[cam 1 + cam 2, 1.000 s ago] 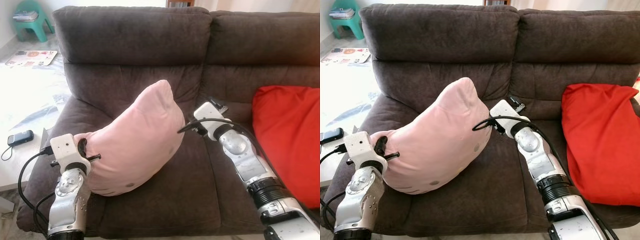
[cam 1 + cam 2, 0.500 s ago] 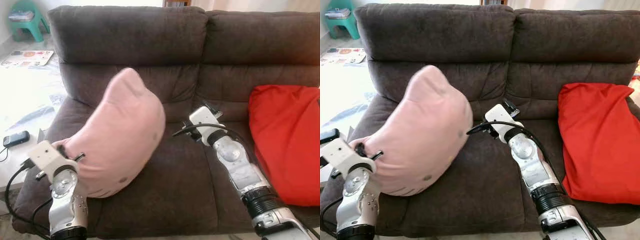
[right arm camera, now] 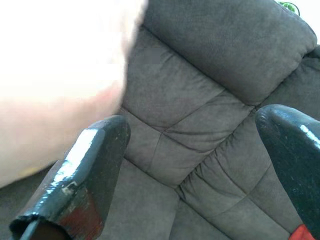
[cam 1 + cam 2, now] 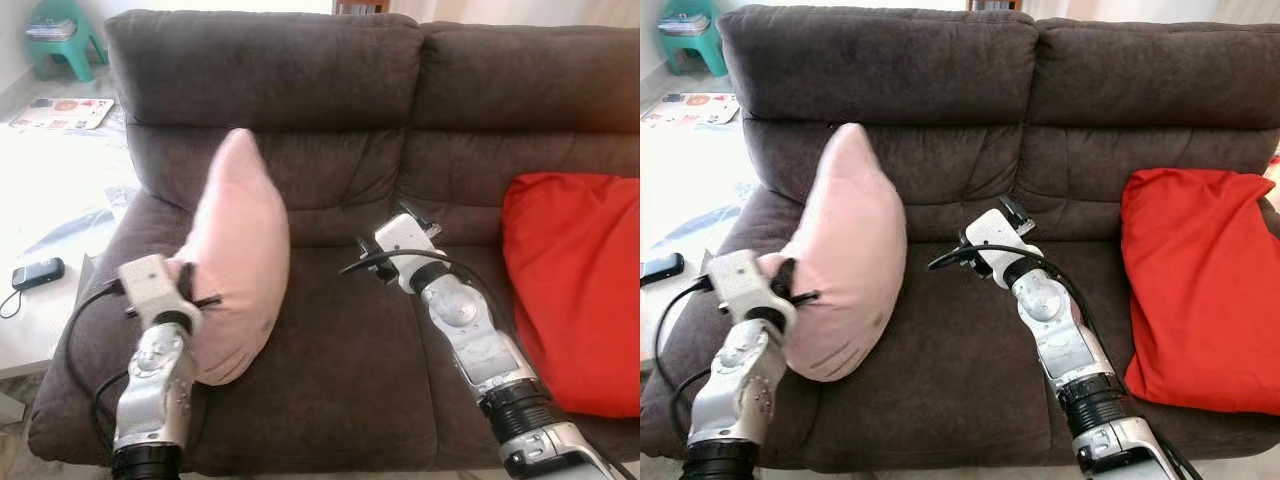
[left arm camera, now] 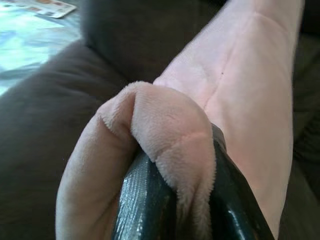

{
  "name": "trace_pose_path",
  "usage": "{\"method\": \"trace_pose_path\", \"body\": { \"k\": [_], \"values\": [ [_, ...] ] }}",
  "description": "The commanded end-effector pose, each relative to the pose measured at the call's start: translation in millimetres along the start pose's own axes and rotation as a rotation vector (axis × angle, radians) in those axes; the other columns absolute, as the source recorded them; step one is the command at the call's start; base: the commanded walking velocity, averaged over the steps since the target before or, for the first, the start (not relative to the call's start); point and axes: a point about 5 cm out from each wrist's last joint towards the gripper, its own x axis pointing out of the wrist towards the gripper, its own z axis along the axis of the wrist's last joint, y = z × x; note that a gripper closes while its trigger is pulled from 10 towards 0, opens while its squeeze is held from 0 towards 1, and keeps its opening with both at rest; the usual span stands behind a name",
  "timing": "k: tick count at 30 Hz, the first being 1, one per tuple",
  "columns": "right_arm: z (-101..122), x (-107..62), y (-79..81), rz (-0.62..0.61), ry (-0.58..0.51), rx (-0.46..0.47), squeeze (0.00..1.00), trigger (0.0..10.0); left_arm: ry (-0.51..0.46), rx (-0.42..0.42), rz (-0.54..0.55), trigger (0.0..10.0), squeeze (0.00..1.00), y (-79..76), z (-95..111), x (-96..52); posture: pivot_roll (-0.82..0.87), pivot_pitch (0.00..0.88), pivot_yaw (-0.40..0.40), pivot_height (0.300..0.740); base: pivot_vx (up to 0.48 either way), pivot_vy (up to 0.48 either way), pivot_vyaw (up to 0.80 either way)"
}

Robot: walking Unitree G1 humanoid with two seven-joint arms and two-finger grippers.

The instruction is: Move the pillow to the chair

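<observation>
A pink pillow (image 4: 236,262) stands on edge on the left seat of a dark brown sofa (image 4: 330,70), leaning toward the armrest. My left gripper (image 5: 185,202) is shut on a folded corner of the pillow (image 5: 170,135), low at its left side by the armrest. The right arm (image 4: 455,315) reaches over the middle of the seat, and the right gripper (image 3: 190,160) is open with only sofa fabric between its fingers. The pillow (image 3: 55,75) is a blurred pink mass beside one right finger (image 3: 87,167), apart from it.
A red pillow (image 4: 572,285) lies on the right seat against the backrest. Left of the sofa a white table (image 4: 45,215) holds a black phone (image 4: 38,273). Farther back stand a teal stool (image 4: 60,35) and a printed sheet (image 4: 62,114) on the floor.
The left gripper has swung the pillow left and turned it edge-on. The pillow's right edge has come away from the right gripper, which stays over the mid seat.
</observation>
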Motion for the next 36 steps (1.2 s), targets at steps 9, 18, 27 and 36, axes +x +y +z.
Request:
{"method": "trace_pose_path", "body": {
  "k": [9,18,27,36],
  "values": [
    [3.0,-3.5,4.2,0.006,-0.014,0.03,0.0,10.0,-0.095,-0.13,0.259,10.0,0.0,33.4,15.3,2.5,0.04,0.072,-0.031,0.74,0.0,0.0,0.0],
    [3.7,-4.3,4.3,0.006,-0.012,0.036,0.0,10.0,-0.116,-0.192,0.55,10.0,0.0,74.2,11.4,-13.0,0.04,0.066,-0.034,0.74,0.0,0.0,0.0],
    [5.1,-4.4,3.3,0.001,-0.015,0.034,0.0,10.0,-0.137,-0.392,0.637,10.0,0.0,70.1,5.5,-16.6,0.03,0.059,-0.037,0.74,0.0,0.0,0.0],
    [1.4,-5.3,-5.1,-0.039,-0.006,0.072,0.0,10.0,-0.042,-0.179,0.276,10.0,0.0,32.1,1.5,2.1,0.03,0.06,-0.037,0.74,0.0,0.0,0.0]
  ]
}}
